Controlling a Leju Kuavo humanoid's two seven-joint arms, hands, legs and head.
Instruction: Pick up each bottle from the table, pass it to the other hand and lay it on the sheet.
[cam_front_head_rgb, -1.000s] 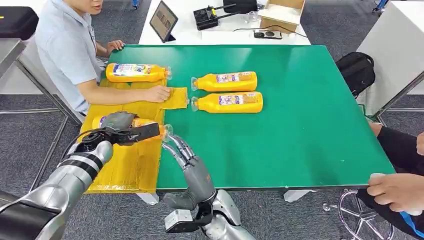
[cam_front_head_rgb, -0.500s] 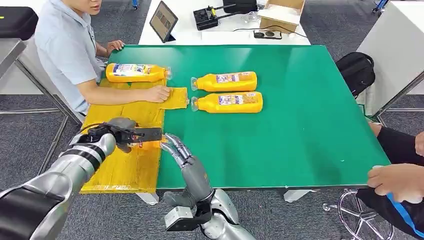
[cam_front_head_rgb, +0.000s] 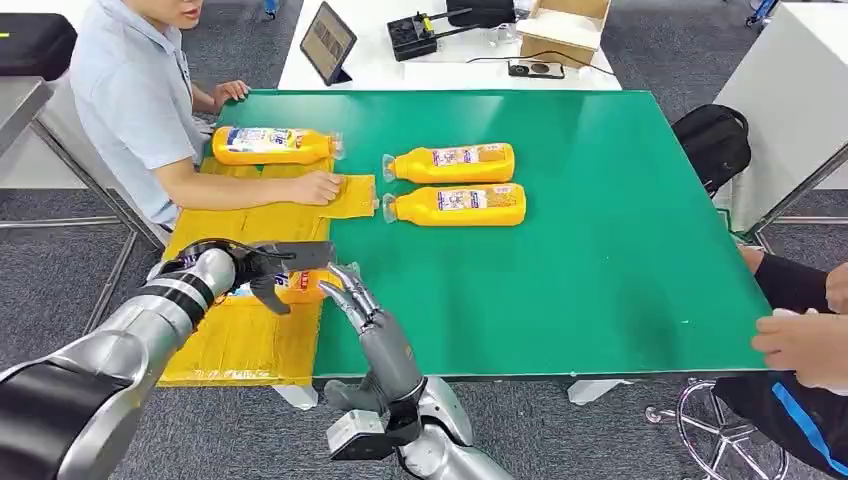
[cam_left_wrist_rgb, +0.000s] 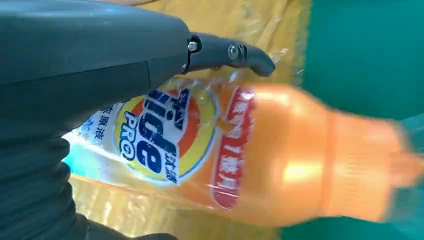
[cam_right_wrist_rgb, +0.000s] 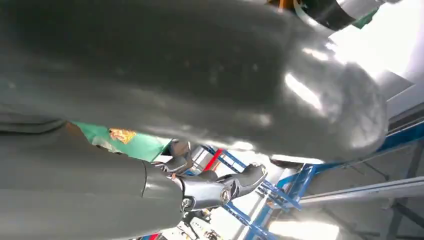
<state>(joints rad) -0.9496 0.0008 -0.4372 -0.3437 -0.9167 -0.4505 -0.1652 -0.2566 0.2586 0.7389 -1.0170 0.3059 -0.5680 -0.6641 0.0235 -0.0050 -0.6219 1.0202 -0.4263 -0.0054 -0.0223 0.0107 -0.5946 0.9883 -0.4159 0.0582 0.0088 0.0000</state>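
1. The left hand (cam_front_head_rgb: 268, 270) holds an orange bottle (cam_front_head_rgb: 290, 287) over the yellow sheet (cam_front_head_rgb: 250, 330), at about 8 o'clock on the green table (cam_front_head_rgb: 600, 260); the dark fingers (cam_front_head_rgb: 262, 290) wrap over its body.
2. In the left wrist view, that bottle's label reads "Tide PRO" and a finger (cam_left_wrist_rgb: 227, 52) lies along its upper side, with the sheet behind it.
3. The right hand (cam_front_head_rgb: 350, 295) stands just beside the held bottle's cap end, at 3 o'clock from it, fingers spread and holding nothing.
4. A second bottle (cam_front_head_rgb: 272, 145) lies on its side at the far end of the sheet, at 10 o'clock on the table.
5. Two more bottles lie side by side on the bare table near 12 o'clock: the farther bottle (cam_front_head_rgb: 452, 162) and the nearer bottle (cam_front_head_rgb: 458, 204), caps toward the sheet.
6. A seated person's hand (cam_front_head_rgb: 318, 187) rests on the sheet's far part.
7. Another person's hand (cam_front_head_rgb: 800, 345) shows at the table's 4 o'clock corner.
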